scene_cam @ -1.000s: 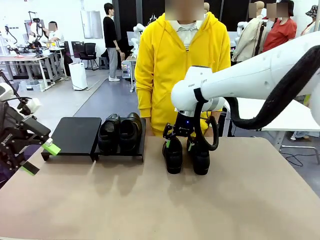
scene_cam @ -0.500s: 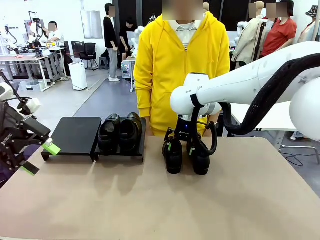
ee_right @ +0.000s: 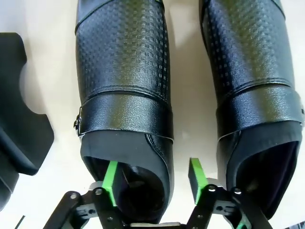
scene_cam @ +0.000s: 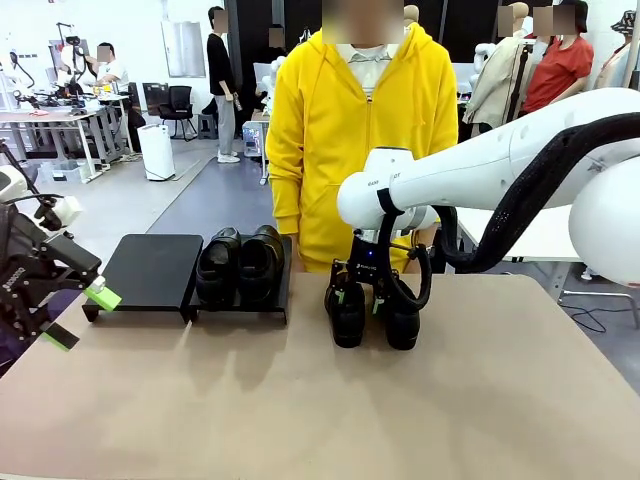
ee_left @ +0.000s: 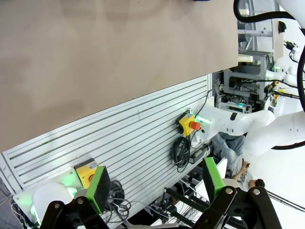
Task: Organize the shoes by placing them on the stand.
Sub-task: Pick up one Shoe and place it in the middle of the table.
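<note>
Right hand (ee_right: 152, 175) straddles one side wall of the loafer (ee_right: 124, 81), jaws apart, not clamped; loafer's long axis runs straight ahead of the hand

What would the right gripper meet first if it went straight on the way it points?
The loafer beneath it: the right gripper straddles its side wall, one finger inside the opening. Probably that wall first; depth unclear.
</note>
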Controlling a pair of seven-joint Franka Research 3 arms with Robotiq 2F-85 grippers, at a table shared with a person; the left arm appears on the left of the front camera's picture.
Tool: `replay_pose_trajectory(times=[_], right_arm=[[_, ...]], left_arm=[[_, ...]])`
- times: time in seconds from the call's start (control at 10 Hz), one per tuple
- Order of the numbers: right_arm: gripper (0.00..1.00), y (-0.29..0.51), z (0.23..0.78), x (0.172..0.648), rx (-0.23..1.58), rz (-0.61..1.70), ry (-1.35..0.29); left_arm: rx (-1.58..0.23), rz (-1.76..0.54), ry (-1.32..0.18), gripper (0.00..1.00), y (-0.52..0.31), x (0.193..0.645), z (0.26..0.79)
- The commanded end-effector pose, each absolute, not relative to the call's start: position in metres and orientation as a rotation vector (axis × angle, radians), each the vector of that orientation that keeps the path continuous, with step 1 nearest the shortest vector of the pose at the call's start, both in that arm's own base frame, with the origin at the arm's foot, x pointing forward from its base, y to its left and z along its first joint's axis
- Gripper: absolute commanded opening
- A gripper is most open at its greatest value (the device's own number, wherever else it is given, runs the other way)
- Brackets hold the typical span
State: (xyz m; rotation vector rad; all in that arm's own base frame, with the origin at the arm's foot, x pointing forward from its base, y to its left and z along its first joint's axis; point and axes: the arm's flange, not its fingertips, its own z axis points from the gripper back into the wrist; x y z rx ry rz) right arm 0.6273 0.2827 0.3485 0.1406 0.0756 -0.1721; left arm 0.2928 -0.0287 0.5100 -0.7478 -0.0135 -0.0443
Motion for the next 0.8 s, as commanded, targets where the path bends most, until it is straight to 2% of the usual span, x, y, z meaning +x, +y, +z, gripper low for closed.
replay_pose_trajectory(times=[0.0, 0.7], right_arm=[[0.0, 0.284, 0.352, 0.633, 0.121, -0.178, 0.069], [0.0, 0.279, 0.367, 0.626, 0.118, -0.117, 0.077]], left_arm=[[-0.767, -0.03, -0.011, 1.0, -0.03, 0.294, 0.512], [-0.767, -0.03, -0.011, 1.0, -0.03, 0.294, 0.512]])
